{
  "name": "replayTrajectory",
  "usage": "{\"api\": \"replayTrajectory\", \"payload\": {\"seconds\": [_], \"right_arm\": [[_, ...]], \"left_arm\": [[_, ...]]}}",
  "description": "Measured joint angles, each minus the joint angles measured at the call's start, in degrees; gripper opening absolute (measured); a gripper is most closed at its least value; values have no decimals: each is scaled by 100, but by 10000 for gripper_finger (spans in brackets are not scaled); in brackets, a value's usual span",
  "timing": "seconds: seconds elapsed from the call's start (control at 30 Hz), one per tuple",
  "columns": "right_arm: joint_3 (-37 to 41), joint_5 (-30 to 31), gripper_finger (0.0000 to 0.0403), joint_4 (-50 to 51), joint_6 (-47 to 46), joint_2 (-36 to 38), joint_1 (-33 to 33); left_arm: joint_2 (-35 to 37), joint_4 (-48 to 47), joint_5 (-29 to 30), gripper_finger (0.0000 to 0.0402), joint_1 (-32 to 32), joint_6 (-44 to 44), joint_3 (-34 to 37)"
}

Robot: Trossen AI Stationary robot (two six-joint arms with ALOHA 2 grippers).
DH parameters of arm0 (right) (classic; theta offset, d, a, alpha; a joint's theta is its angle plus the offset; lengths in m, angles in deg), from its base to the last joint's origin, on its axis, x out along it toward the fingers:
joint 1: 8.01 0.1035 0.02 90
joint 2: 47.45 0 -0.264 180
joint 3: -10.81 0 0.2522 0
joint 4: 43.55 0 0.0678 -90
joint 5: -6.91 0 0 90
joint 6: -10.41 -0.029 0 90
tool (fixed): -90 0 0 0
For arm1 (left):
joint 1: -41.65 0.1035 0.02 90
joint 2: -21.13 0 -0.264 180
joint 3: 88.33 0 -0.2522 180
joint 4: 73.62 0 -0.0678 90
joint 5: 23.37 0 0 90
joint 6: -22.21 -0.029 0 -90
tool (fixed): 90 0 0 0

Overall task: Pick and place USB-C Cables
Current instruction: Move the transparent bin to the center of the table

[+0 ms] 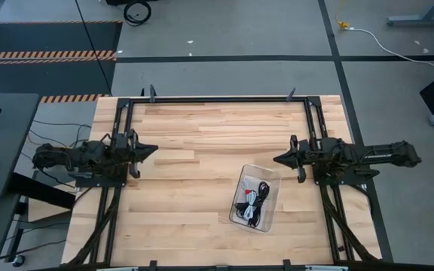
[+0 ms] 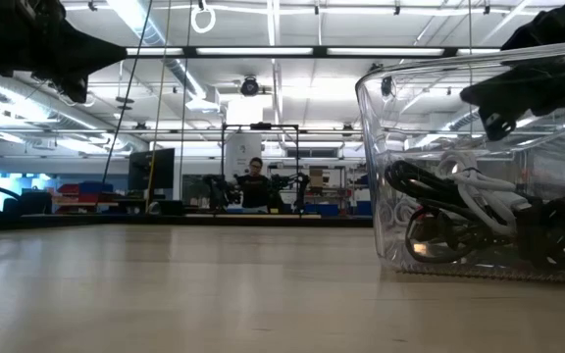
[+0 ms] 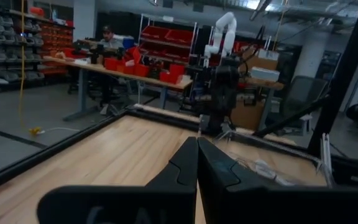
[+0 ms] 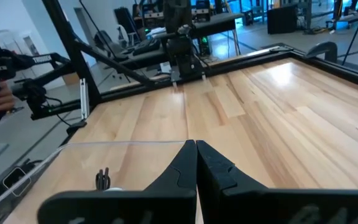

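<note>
Here, my left gripper (image 1: 151, 150) hangs over the left side of the wooden table (image 1: 202, 128), its fingers pressed together on nothing. Moving right, the USB-C Cables (image 1: 252, 202) lie coiled in black and white bundles, one with red, inside a clear plastic bin (image 1: 271, 183) on the table's right half, toward the near edge. My right gripper (image 1: 279, 159) hovers just beyond the bin's far end, fingers likewise closed and empty.
</note>
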Motion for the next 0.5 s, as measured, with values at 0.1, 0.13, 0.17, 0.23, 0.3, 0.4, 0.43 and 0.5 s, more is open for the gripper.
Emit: {"api": "replayTrajectory", "payload": {"seconds": [0.1,0.13,0.17,0.23,0.3,0.4,0.43,0.5], "right_arm": [[0,0,2,52,-51,97,0],[0,0,2,76,-75,130,0],[0,2,2,64,-88,137,0],[0,2,2,36,-96,136,2],[0,2,2,-72,-125,132,2],[-2,2,2,-397,-146,130,2],[-39,10,2,-436,-154,127,2],[-210,57,2,-336,-155,68,2]], "left_arm": [[-29,-77,0,6,0,-5,2],[-19,-106,0,6,0,-4,2],[-19,-88,2,6,0,-4,2],[-21,-19,0,6,0,-13,2],[-22,10,2,6,0,-13,2],[-26,4,0,6,0,-13,2],[-26,-1,0,6,0,-13,2],[-28,-15,0,7,0,-13,2]]}}
